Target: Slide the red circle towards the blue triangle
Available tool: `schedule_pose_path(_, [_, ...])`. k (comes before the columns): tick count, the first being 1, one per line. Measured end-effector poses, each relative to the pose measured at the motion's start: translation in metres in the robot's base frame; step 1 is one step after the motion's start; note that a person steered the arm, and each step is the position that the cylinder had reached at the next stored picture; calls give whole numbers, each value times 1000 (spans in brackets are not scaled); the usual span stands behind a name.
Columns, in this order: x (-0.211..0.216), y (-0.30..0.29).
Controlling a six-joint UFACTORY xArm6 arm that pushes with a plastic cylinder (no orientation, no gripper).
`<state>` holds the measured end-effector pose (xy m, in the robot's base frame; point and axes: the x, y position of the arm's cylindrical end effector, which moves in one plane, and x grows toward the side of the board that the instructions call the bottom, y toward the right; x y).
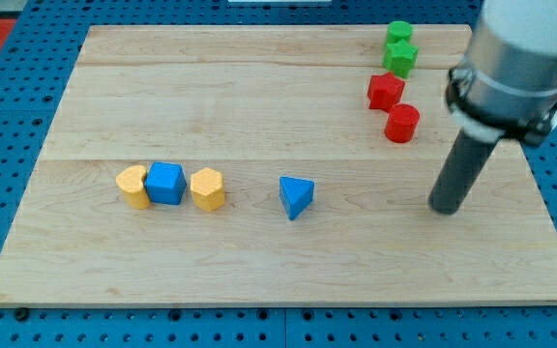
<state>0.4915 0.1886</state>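
Currently my tip [445,207] rests bare on the board near its right edge, touching no block. Red circle [402,123] sits toward the top-right corner; blue triangle [296,196] mid-board.

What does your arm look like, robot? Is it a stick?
Sort of! My arm ends in a fat, light grey cylinder ringed by a black band. Below it hangs a straight, dark, round rod, and its flat end is my tip. No cables or markings show.

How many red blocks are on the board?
2. The red star lies near the view's top right, and the red circle touches it just below. The arm could hide others.
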Motion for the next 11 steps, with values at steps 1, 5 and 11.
schedule_pose_path(1, [-72,21])
schedule_pose_path(5, [-186,-18])
schedule_pose_path(11, [-81,-74])
